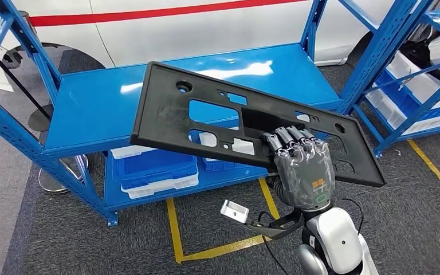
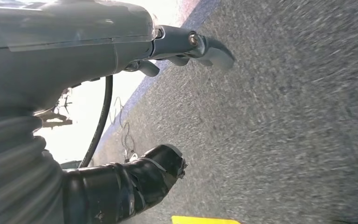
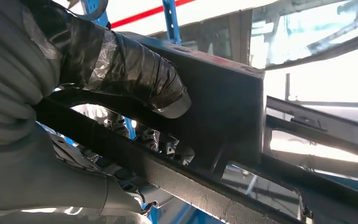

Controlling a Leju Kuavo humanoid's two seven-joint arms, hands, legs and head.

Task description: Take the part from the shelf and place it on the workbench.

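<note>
1. Gripping the black plastic panel (image 1: 206, 114) along its near edge, the right hand (image 1: 303, 172) has its fingers (image 1: 289, 140) hooked through a cutout and its thumb (image 3: 135, 74) pressed on the underside.
2. The panel hangs tilted in the air above the blue shelf (image 1: 91, 109), just clear of the shelf's front edge.
3. The left hand (image 2: 121, 116) hangs over grey carpet (image 2: 284, 140), fingers apart, holding nothing.
4. Blue bins (image 1: 154, 169) sit on the lower shelf level.

— Where is the long black plastic panel with cut-outs (image 1: 206, 114) placed?

— It is gripped at its near edge by the right hand (image 1: 302, 172); from the fingers (image 1: 289, 140) it is extended leftward, above the blue metal shelf rack (image 1: 91, 109).

— What is found beyond the fingers?

— Blue plastic bins (image 1: 154, 172) are stacked on the lower shelf, below the panel. A small white part (image 1: 234, 211) is fixed to a black bracket on the right wrist, above the grey carpet floor (image 1: 91, 240), nearer than the fingers.
</note>
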